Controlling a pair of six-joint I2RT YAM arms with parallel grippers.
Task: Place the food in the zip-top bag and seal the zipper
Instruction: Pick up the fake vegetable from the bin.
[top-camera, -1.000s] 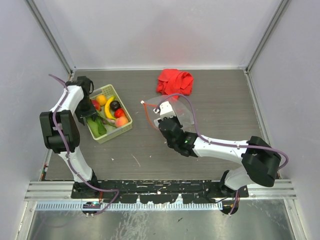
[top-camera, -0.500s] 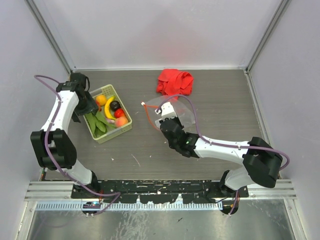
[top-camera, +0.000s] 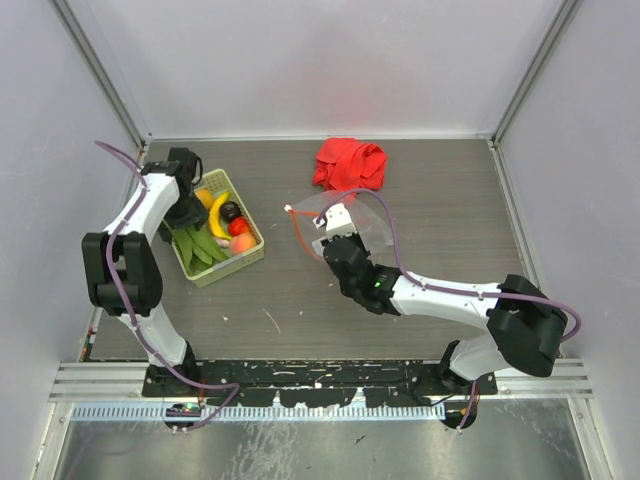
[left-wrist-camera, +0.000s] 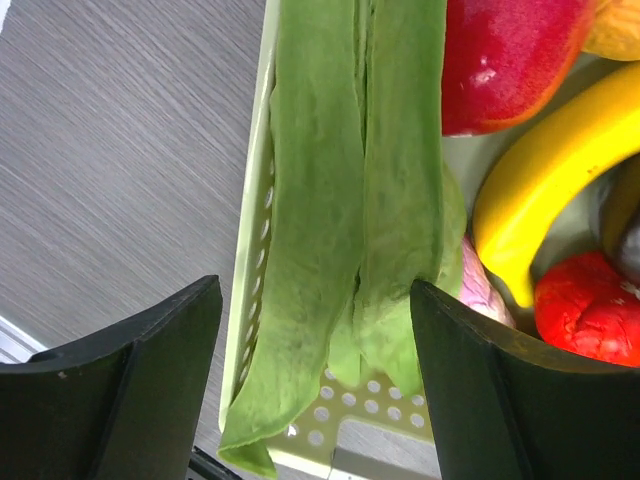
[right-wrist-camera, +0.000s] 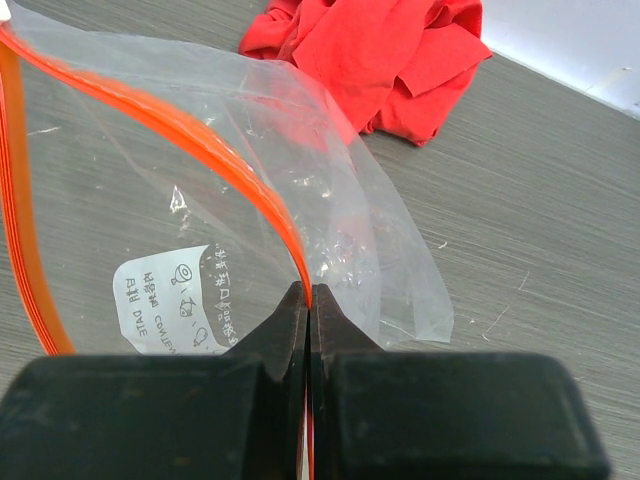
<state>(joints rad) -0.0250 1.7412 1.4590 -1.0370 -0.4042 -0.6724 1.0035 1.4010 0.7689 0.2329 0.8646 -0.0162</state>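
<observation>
The right gripper (right-wrist-camera: 308, 292) is pinching the bag's (right-wrist-camera: 150, 220) zipper (right-wrist-camera: 240, 175), jaws shut; a cloth (right-wrist-camera: 370, 50) is lying on the desk (right-wrist-camera: 540, 180).

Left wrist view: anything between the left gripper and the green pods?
Nothing covers the green pods; they lie in line with the open left gripper. But the basket wall also runs between its fingers, beside the pods, so one finger may land outside it.

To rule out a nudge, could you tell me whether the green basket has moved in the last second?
No. The green basket keeps the same spot and angle relative to the red cloth.
</observation>
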